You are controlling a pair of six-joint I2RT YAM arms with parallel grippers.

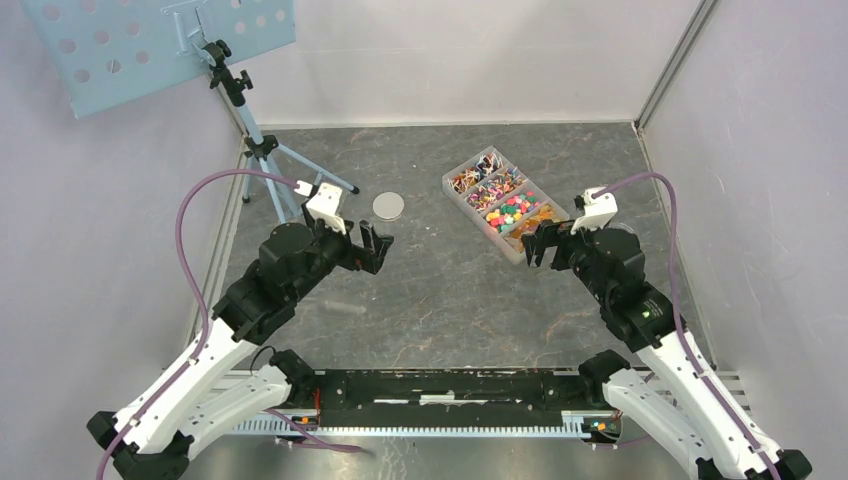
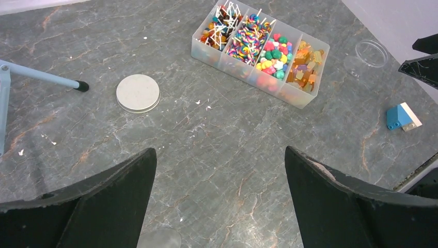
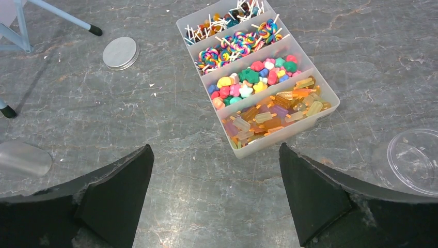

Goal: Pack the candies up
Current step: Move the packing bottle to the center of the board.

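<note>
The candies [image 3: 255, 82] lie sorted in a clear four-part tray [image 3: 281, 138] on the table [image 3: 155, 119], just ahead of the right end effector [image 3: 215, 150]; it and the left end effector [image 2: 219, 155] both hang released and empty. Each sweet looks light, hard and far smaller than the jaws, likely to slip or scatter; the lollipops [image 3: 235, 44] seem best pinched by their sticks, the amber bars [image 3: 274, 111] across their narrow sides

No readable text, label or number anywhere.
</note>
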